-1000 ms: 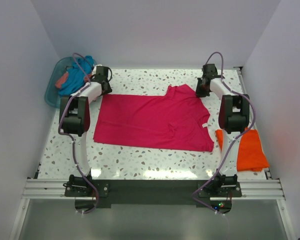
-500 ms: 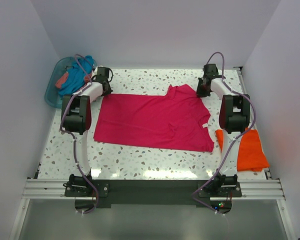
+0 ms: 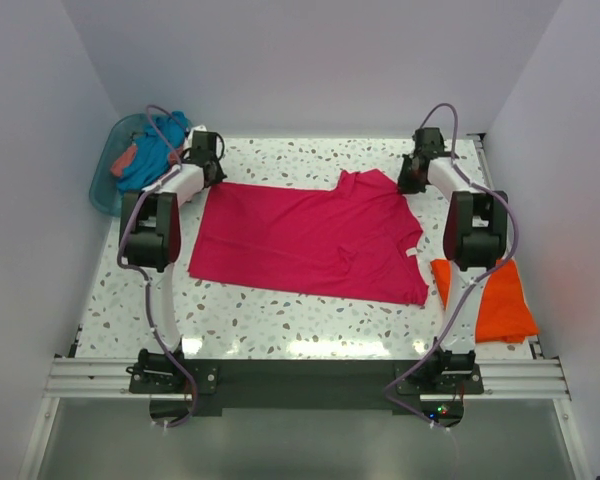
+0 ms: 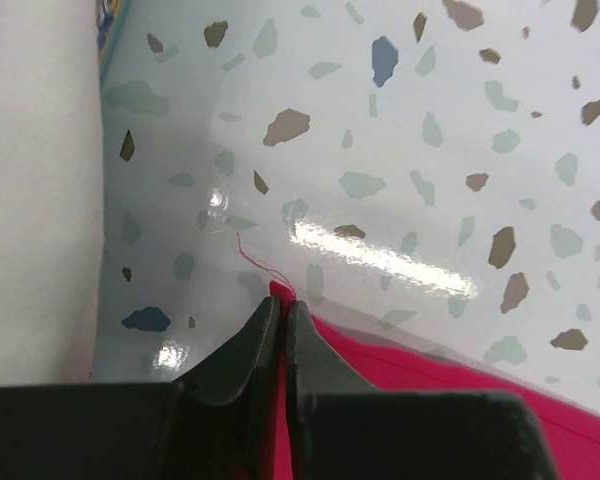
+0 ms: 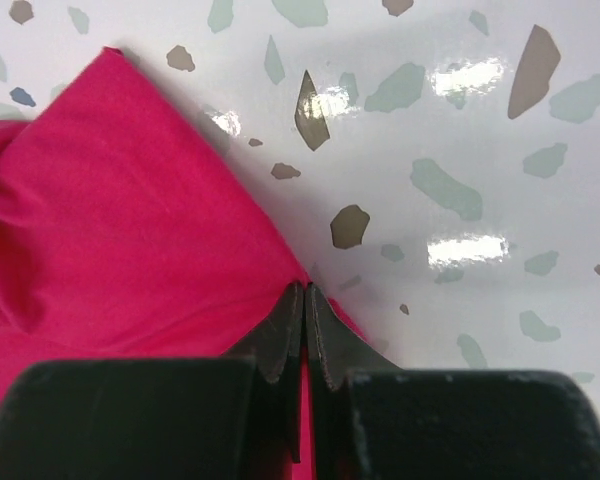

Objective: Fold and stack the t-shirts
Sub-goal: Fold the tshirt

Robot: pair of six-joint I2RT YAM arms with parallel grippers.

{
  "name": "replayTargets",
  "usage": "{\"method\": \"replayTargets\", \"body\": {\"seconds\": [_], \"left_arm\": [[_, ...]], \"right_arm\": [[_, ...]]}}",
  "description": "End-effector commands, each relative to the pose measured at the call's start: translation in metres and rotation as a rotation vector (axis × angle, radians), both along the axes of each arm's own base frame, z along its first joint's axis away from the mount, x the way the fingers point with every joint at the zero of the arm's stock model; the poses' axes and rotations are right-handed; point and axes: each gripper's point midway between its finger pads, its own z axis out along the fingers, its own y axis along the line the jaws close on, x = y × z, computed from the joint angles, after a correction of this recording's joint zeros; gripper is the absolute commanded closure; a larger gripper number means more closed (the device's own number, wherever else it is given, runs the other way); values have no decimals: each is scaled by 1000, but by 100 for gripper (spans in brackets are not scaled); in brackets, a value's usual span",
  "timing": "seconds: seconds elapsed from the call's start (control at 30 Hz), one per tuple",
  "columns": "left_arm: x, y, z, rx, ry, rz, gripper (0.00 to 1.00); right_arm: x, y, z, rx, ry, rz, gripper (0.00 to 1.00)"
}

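A large magenta-pink cotton t-shirt (image 3: 305, 240) is seen spread flat across the centre of the speckled white terrazzo tabletop (image 3: 280, 320). Its upper-left corner is pinched between the closed jaws of the left end effector (image 4: 282, 312); its upper-right corner is likewise clamped by the right end effector (image 5: 306, 300). A folded orange t-shirt (image 3: 495, 300) is shown at the right of the frame. Teal and salmon t-shirts (image 3: 145, 158) are heaped in a translucent teal plastic basin (image 3: 104, 190) at upper left.

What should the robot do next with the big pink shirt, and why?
Probably lift both far corners together and carry them toward the near edge to fold it. The left gripper and right gripper each look pinched shut on a far corner of the pink shirt, which lies spread flat on the table.
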Motion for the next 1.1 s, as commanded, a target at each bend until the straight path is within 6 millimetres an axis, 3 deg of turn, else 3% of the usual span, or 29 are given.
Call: {"method": "replayTargets", "body": {"seconds": [0.0, 0.17, 0.33, 0.63, 0.67, 0.73, 0.87, 1.07], "left_arm": [[23, -5, 81, -32, -224, -12, 100], [21, -5, 94, -40, -258, -13, 100], [10, 0, 96, -43, -259, 4, 100], [-21, 19, 94, -77, -241, 62, 100], [-25, 19, 100, -84, -254, 63, 100], [-35, 22, 93, -92, -239, 72, 100], [-52, 25, 95, -106, -238, 84, 100], [-81, 27, 84, -124, -205, 102, 100]], "right_arm": [[17, -2, 76, 30, -197, -8, 100], [11, -4, 101, 23, -237, -9, 100], [-5, -5, 106, 19, -237, -19, 100], [-45, -4, 107, 37, -207, -47, 100], [-52, -4, 99, 39, -189, -51, 100], [-60, -3, 106, 45, -203, -57, 100], [-85, -4, 99, 50, -177, -69, 100], [-121, -4, 92, 60, -152, -90, 100]]}}
